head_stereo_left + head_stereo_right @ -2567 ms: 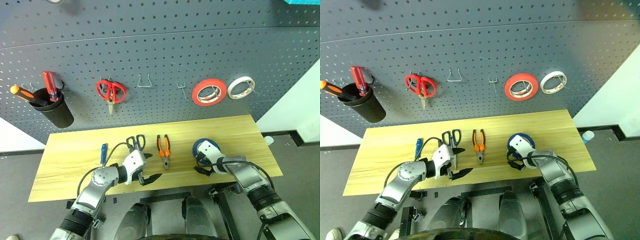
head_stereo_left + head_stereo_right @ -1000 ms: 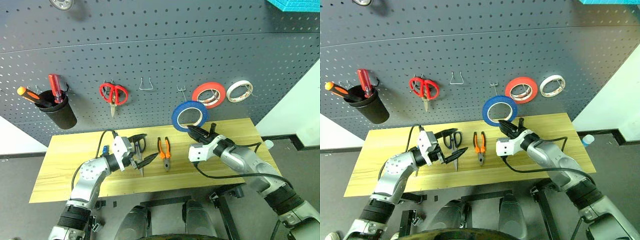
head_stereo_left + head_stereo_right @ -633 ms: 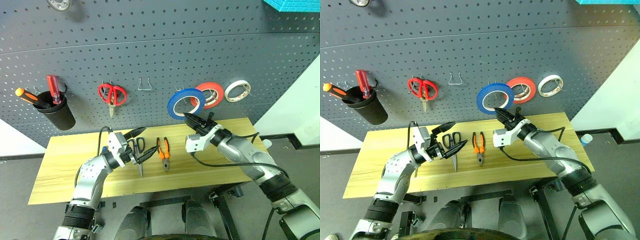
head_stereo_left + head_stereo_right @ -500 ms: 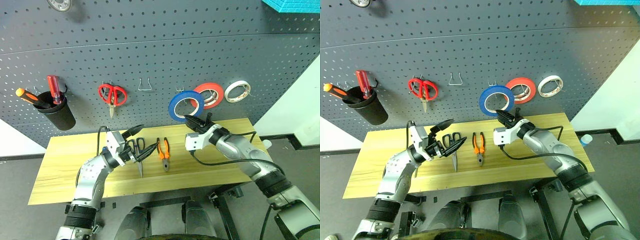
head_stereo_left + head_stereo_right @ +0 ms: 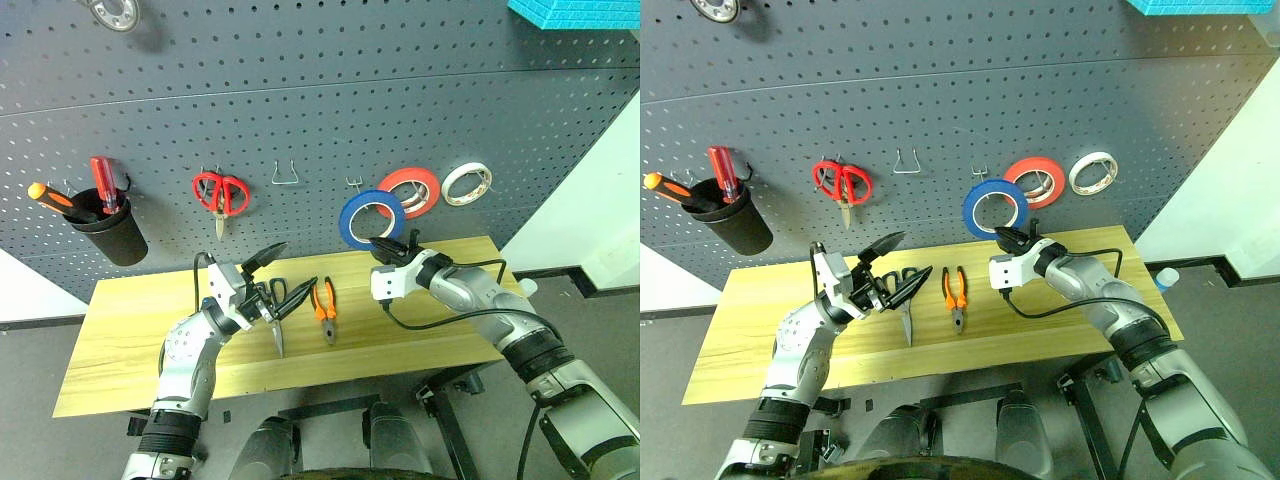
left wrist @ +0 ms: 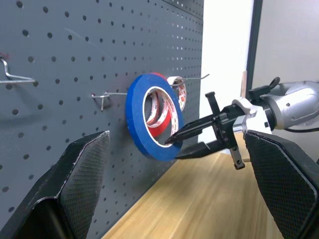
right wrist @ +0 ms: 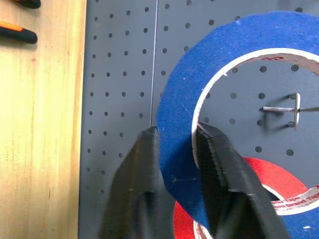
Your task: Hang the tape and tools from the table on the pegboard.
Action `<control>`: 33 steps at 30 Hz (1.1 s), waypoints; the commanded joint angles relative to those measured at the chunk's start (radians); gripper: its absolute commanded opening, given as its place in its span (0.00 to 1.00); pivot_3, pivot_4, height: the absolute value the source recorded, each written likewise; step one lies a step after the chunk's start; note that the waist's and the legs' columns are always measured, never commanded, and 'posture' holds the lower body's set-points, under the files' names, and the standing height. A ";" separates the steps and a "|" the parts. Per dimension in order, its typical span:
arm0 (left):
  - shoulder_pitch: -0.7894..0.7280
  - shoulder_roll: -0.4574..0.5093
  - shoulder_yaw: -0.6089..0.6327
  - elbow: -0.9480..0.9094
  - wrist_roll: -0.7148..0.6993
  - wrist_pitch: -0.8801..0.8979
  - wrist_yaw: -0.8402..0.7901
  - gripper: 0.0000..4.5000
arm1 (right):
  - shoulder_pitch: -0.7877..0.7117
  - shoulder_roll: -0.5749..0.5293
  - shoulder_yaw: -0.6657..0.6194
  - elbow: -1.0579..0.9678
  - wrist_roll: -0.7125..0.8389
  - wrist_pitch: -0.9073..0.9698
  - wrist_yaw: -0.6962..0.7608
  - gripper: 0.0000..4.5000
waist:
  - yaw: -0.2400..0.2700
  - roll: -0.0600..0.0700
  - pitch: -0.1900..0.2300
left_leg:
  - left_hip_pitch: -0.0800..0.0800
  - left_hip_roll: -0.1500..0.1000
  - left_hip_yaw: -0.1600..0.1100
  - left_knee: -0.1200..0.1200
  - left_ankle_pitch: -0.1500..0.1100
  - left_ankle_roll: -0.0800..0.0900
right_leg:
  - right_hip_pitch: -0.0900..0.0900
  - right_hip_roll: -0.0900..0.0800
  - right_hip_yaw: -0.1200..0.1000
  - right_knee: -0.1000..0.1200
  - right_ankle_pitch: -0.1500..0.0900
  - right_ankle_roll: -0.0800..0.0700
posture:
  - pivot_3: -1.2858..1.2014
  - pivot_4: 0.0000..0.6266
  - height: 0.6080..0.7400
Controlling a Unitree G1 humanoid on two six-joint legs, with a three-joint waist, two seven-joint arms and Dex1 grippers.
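Observation:
The blue tape (image 5: 352,224) stands upright against the dark pegboard (image 5: 300,100), just left of the red roll, with a small metal hook (image 7: 294,109) showing through its hole. My right gripper (image 5: 384,242) is shut on the tape's lower rim, one finger inside the ring and one outside. My left gripper (image 5: 297,265) hangs open and empty above the dark-handled scissors (image 5: 278,335). Beside them the orange-and-black pliers (image 5: 325,300) lie on the wooden table (image 5: 120,340). The blue-handled screwdriver is hidden behind my left arm.
On the pegboard hang red-handled scissors (image 5: 222,190), an empty wire hook (image 5: 288,172), a red tape roll (image 5: 428,183) and a white roll (image 5: 466,183). A black cup (image 5: 108,230) at the left holds red and orange screwdrivers.
My right gripper lifted the blue tape off the table and carried it up to the pegboard, over the hook. My left gripper rose and tilted upward, still open.

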 commanded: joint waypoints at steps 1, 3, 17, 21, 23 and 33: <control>-0.008 0.002 0.007 -0.011 0.002 -0.023 -0.003 1.00 | -0.013 0.003 -0.012 -0.020 0.008 -0.010 -0.012 0.57 | 0.000 0.000 0.000 | 0.003 0.000 0.000 0.000 0.000 0.001 | 0.004 0.000 0.000 -0.001 0.000 0.000 | 0.48 0.10 0.98; -0.006 0.005 0.006 -0.011 0.005 -0.022 -0.002 1.00 | -0.013 0.000 -0.012 -0.029 -0.013 -0.013 -0.039 0.72 | -0.001 0.000 0.000 | 0.007 0.000 0.000 -0.001 -0.001 0.002 | 0.008 0.000 0.000 -0.002 0.000 0.000 | 0.48 0.10 0.98; 0.023 0.123 0.009 0.036 0.138 0.143 0.121 1.00 | 0.199 -0.095 -0.023 -0.276 0.253 -0.104 0.210 0.86 | -0.002 0.000 0.000 | 0.007 0.000 0.001 0.000 -0.002 0.003 | 0.008 0.000 0.002 -0.002 -0.001 0.001 | 0.47 0.14 0.98; 0.026 0.156 0.022 0.063 0.148 0.186 0.127 1.00 | 0.199 0.011 0.004 -0.263 0.265 0.034 0.290 0.86 | -0.011 0.000 0.000 | 0.009 0.004 0.003 0.000 -0.002 0.003 | 0.008 0.004 0.003 -0.001 0.000 0.000 | 0.47 0.15 0.98; 0.030 0.184 0.025 0.086 0.163 0.187 0.120 1.00 | 0.187 0.088 0.002 -0.253 0.288 0.163 0.338 0.86 | -0.014 0.000 0.001 | 0.009 0.007 0.003 -0.001 -0.002 0.003 | 0.008 0.007 0.003 -0.001 0.000 -0.001 | 0.47 0.16 0.98; 0.015 0.317 0.039 0.220 0.204 0.172 0.058 1.00 | 0.122 0.413 -0.005 -0.253 0.438 0.791 0.485 0.86 | -0.024 0.003 0.003 | 0.008 0.012 0.003 -0.002 -0.002 0.002 | 0.004 0.012 0.003 -0.001 0.002 -0.003 | 0.46 0.19 0.98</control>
